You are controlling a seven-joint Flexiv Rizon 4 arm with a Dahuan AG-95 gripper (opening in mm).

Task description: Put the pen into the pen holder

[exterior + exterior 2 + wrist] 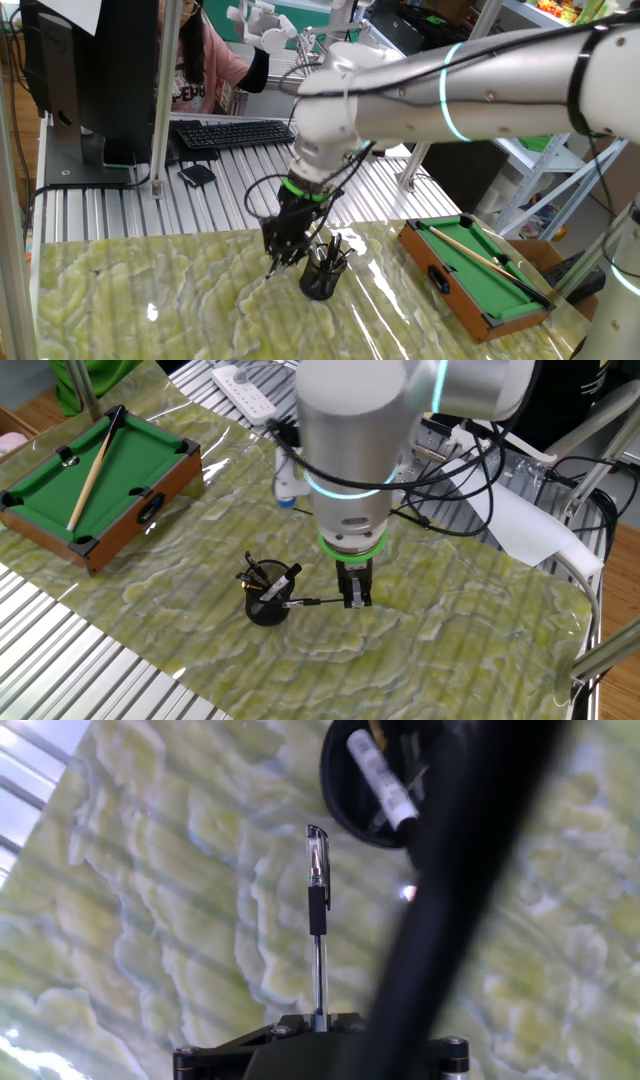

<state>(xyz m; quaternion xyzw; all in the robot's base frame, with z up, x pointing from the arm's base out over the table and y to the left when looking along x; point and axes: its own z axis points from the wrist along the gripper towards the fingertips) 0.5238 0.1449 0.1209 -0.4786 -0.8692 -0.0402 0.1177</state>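
My gripper (356,598) is shut on one end of the pen (318,602), a slim dark pen that sticks out sideways well above the green marbled mat. In the hand view the pen (317,910) runs straight away from the gripper (318,1020), its clip end close to the rim of the pen holder (345,790). The pen holder (266,608) is a small black mesh cup standing on the mat with several dark pens in it. From the first fixed view the gripper (285,250) hangs low, just left of the pen holder (320,280).
A wooden toy pool table (95,480) with green felt and a tan cue lies at the mat's edge. A keyboard (235,132) and monitor (90,70) stand behind on the slatted table. A thick black cable (450,890) crosses the hand view.
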